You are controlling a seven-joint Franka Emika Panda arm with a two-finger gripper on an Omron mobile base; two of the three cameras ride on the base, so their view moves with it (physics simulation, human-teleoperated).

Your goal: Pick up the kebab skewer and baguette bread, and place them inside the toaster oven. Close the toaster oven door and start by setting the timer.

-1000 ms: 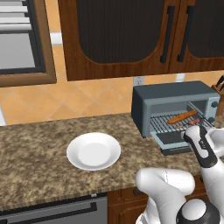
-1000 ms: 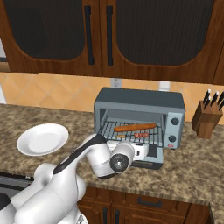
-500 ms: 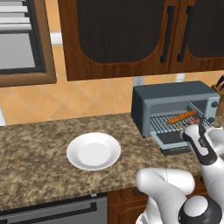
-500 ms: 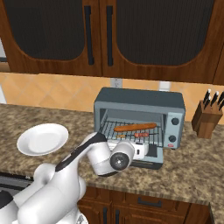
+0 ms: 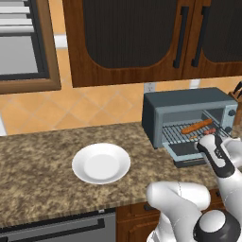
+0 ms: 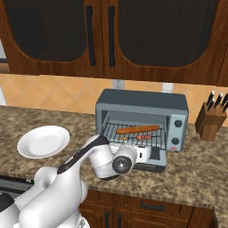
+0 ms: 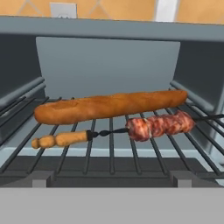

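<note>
Two foods, baguette bread (image 7: 109,106), kebab skewer (image 7: 144,127), toaster oven (image 6: 141,116)

Baguette bread (image 6: 137,129) on rack; toaster oven (image 6: 141,119) open.

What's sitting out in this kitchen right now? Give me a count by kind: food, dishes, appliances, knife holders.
Food: 2, the baguette bread and the kebab skewer
Dishes: 1, the white plate
Appliances: 1, the toaster oven
Knife holders: 1, the knife block
Total: 5
</note>
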